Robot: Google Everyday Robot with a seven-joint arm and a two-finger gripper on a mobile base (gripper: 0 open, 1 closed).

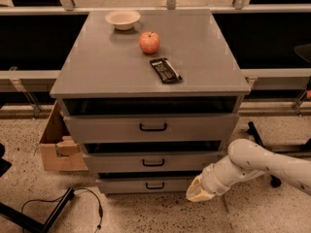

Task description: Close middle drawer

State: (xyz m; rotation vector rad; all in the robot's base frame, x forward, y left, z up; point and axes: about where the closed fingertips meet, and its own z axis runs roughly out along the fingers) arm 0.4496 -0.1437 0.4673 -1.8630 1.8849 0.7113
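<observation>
The middle drawer point(121, 162) is sitting at the centre of the frame, second in the grey cabinet's point(146, 81) stack of three, and a dark gap above its flat front suggests it is standing a little way out. It is looking like a stiff, smooth box of painted metal or laminate, probably of fair weight but rolling on runners, so a flat, steady push on the front should be sending it home. The small black loop handle point(153, 162) is not needed for closing. Pressing near the middle of the front rather than at one end would probably be keeping it from skewing. The top drawer point(107, 128) above it is showing a taller front, and the lowest drawer point(126, 184) a narrower one. The gripper point(199, 191), cream-coloured on a white rounded arm point(252, 161) coming in from the right edge, is hanging low and right of centre, just beside the lowest drawer's right end and below the middle one. Its jaws are shut, and nothing is appearing to be held. On the matt top a pale bowl point(123, 19), a red apple point(149, 42) and a dark flat packet point(165, 70) are resting apart. A cardboard box point(53, 147) is standing on the speckled floor point(146, 212) at the left.
</observation>
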